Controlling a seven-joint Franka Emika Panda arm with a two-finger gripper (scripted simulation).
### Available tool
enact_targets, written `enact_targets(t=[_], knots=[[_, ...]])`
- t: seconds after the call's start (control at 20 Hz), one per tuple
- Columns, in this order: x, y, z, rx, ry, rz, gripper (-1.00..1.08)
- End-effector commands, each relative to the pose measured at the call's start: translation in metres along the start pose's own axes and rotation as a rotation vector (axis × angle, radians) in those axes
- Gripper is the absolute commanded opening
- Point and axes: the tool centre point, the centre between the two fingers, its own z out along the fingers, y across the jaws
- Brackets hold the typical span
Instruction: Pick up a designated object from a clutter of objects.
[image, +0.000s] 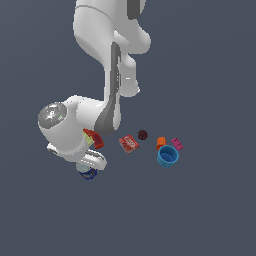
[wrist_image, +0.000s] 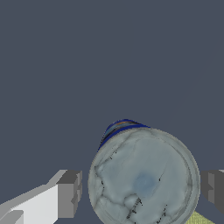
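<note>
The dark-blue can (image: 89, 173) stands upright on the grey floor, at the exterior view's left end of the clutter, mostly hidden under my hand. In the wrist view its silvery-grey round top (wrist_image: 144, 179) fills the space between my two fingers. My gripper (wrist_image: 140, 190) is open and straddles the can. One finger (wrist_image: 68, 192) stands a small gap away from it, and the other finger (wrist_image: 213, 186) is close beside it. In the exterior view the gripper (image: 90, 167) sits low over the can, its fingers hidden.
A red blocky piece (image: 95, 138) and a yellow-green pad (image: 89, 141) lie just behind my hand. Further toward the exterior view's right are a red flat packet (image: 129, 144), a maroon ball (image: 143, 134), an orange piece (image: 160, 142), a pink tile (image: 177, 144) and a light-blue cup (image: 167, 156).
</note>
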Motion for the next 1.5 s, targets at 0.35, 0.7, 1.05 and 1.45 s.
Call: enact_targets(t=[0.35, 0.7, 1.05, 1.45], knots=[[0.001, 0.0, 0.027, 0.0, -0.001, 0.001, 1.0], [0.001, 0.0, 0.027, 0.0, -0.001, 0.001, -1.0], [-0.001, 0.001, 0.025, 0.0, -0.002, 0.0, -1.0], [-0.013, 0.005, 0.003, 0.0, -0.002, 0.001, -1.0]])
